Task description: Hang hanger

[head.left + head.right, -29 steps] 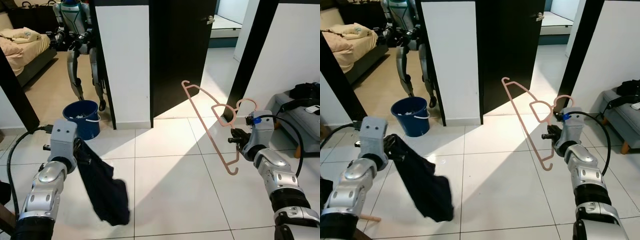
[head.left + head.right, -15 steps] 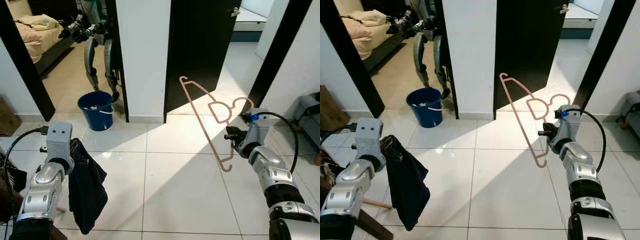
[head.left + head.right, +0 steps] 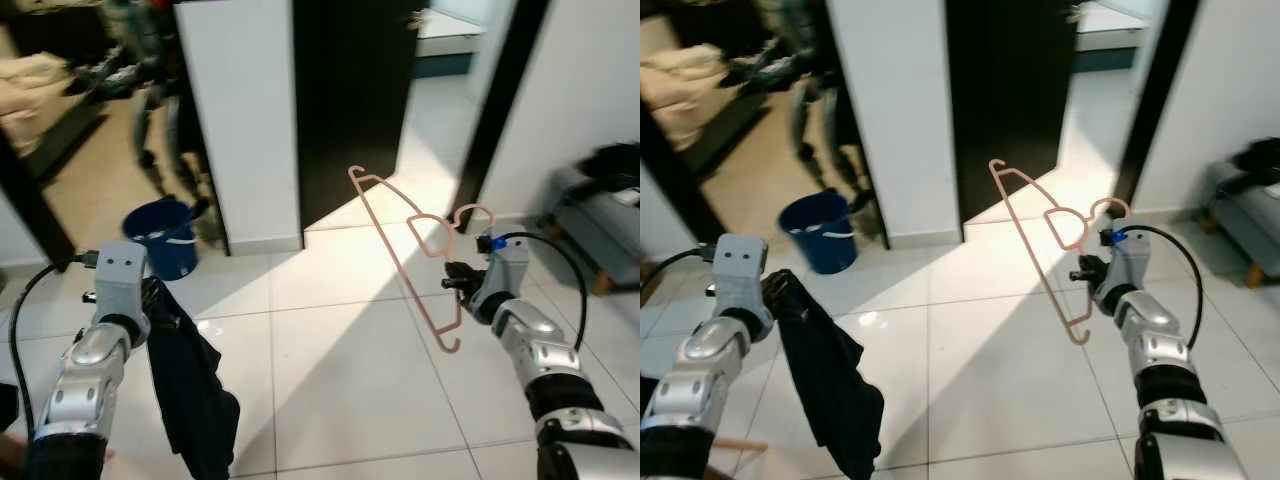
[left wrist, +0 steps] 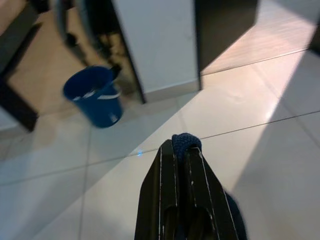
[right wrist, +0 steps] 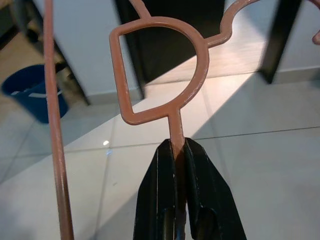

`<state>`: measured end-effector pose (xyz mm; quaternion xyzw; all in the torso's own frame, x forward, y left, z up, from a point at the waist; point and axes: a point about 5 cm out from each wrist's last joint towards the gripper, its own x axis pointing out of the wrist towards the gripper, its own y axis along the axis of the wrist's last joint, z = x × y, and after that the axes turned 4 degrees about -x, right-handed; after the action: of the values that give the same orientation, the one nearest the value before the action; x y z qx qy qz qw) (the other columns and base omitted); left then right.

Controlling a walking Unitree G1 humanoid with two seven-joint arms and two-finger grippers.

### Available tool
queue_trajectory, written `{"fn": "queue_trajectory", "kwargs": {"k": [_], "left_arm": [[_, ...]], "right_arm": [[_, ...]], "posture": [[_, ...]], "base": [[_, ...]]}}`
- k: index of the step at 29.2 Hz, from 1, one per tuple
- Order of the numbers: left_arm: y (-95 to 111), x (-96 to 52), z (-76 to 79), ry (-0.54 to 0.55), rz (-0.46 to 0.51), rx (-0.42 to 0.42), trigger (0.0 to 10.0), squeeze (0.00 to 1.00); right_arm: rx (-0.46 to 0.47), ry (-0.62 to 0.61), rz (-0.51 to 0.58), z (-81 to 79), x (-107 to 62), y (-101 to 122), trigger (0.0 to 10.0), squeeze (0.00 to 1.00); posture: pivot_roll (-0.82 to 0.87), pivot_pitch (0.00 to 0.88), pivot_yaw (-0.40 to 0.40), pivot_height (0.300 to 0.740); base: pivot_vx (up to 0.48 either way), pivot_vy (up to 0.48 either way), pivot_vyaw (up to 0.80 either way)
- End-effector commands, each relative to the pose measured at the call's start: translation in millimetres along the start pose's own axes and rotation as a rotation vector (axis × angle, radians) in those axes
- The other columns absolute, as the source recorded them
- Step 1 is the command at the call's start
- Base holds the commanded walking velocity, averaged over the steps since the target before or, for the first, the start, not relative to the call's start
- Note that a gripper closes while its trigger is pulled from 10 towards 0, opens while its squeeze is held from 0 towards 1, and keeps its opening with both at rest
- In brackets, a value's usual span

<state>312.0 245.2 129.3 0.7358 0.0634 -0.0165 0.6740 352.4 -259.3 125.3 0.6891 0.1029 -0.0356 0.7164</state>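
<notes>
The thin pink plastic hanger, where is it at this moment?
The thin pink plastic hanger is in the air on the robot's right side, clamped in the jaws of the right gripper, above the white tiled floor.

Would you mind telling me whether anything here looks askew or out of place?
The pink hanger is bare and tilted steeply, pinched by the right gripper just below its D-shaped loop. The dark garment dangles separately from the left gripper, bunched between the fingers. A blue bucket stands on the floor by the doorway.

Blue bucket (image 3: 162, 234) on pale tiled floor (image 3: 330, 350), beside white wall (image 3: 235, 120) and dark door (image 3: 350, 100).
</notes>
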Motion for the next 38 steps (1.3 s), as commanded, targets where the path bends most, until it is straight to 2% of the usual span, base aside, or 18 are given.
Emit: {"fn": "queue_trajectory", "kwargs": {"k": [1, 7, 10, 17, 20, 23, 26, 27, 29, 30, 31, 34, 36, 37, 38], "left_arm": [[7, -1.3, -8.1, 0.023, 0.018, 0.044, 10.0, 0.0], [11, -0.1, -7.3, 0.021, 0.037, 0.073, 10.0, 0.0], [10, 2.3, -0.9, 0.009, 0.031, 0.117, 10.0, 0.0], [8, 2.8, 0.4, 0.007, 0.024, 0.114, 10.0, 0.0], [13, 4.4, -0.6, 0.015, 0.038, 0.106, 10.0, 0.0], [48, 12.4, 5.7, -0.029, 0.17, 0.097, 10.0, 0.0], [56, 13.5, 7.1, -0.04, 0.198, 0.095, 10.0, 0.0], [75, 14.6, 8.4, -0.061, 0.263, 0.093, 10.0, 0.0], [75, 14.6, 8.4, -0.061, 0.263, 0.093, 10.0, 0.0], [93, 14.8, 9.3, -0.074, 0.324, 0.101, 10.0, 0.0], [93, 14.8, 9.3, -0.074, 0.324, 0.101, 10.0, 0.0], [149, 13.5, 12.4, -0.093, 0.5, 0.148, 10.0, 0.0], [149, 13.5, 12.4, -0.093, 0.5, 0.148, 10.0, 0.0], [160, 12.7, 12.5, -0.092, 0.533, 0.159, 10.0, 0.0], [160, 12.7, 12.5, -0.092, 0.533, 0.159, 10.0, 0.0]], "right_arm": [[-0.001, 0.022, 0.007, -7.1, 2.8, 0, 10.0, 0.0], [-0.015, 0.023, 0.01, -7.9, 3.8, 2, 10.0, 0.0], [-0.052, 0.057, 0.012, -12.4, 4.5, 3, 10.0, 0.0], [-0.043, 0.055, 0.009, -10.4, 4.0, 2, 10.0, 0.0], [-0.072, 0.054, 0.017, -10.4, 4.6, 5, 10.0, 0.0], [-0.121, 0.084, 0.052, -14.9, 4.3, 14, 10.0, 0.0], [-0.14, 0.095, 0.065, -16.0, 3.9, 18, 10.0, 0.0], [-0.179, 0.113, 0.085, -17.5, 2.9, 25, 10.0, 0.0], [-0.179, 0.113, 0.085, -17.5, 2.9, 25, 10.0, 0.0], [-0.229, 0.136, 0.102, -19.7, 1.8, 32, 10.0, 0.0], [-0.229, 0.136, 0.102, -19.7, 1.8, 32, 10.0, 0.0], [-0.396, 0.268, 0.151, -39.9, -5.2, 47, 10.0, 0.0], [-0.396, 0.268, 0.151, -39.9, -5.2, 47, 10.0, 0.0], [-0.427, 0.305, 0.164, -48.2, -7.1, 49, 10.0, 0.0], [-0.427, 0.305, 0.164, -48.2, -7.1, 49, 10.0, 0.0]], "posture": [[0.0, 0.0, 0.023, 0.74], [0.0, 0.0, 0.026, 0.74], [-0.01, 0.0, 0.025, 0.74], [-0.01, 0.0, 0.025, 0.74], [-0.01, 0.0, 0.024, 0.74], [-0.01, 0.0, 0.024, 0.74], [-0.01, 0.0, 0.024, 0.74], [-0.03, 0.0, 0.033, 0.74], [-0.03, 0.0, 0.033, 0.74], [-0.03, 0.0, 0.037, 0.74], [-0.03, 0.0, 0.037, 0.74], [-0.05, 0.0, 0.049, 0.74], [-0.05, 0.0, 0.049, 0.74], [-0.05, 0.0, 0.053, 0.74], [-0.05, 0.0, 0.053, 0.74]], "base": [[0.0, 0.0, 0.0], [0.0, 0.0, 0.0], [0.0, 0.0, -0.75], [0.0, 0.0, -0.8], [0.0, 0.0, -0.8], [0.0, 0.0, -0.8], [0.0, 0.0, -0.8], [0.0, 0.0, -0.8], [0.0, 0.0, -0.8], [0.0, 0.0, -0.8], [0.0, 0.0, -0.8], [0.0, 0.0, -0.8], [0.0, 0.0, -0.8], [0.0, 0.0, -0.8], [0.0, 0.0, -0.8]]}}
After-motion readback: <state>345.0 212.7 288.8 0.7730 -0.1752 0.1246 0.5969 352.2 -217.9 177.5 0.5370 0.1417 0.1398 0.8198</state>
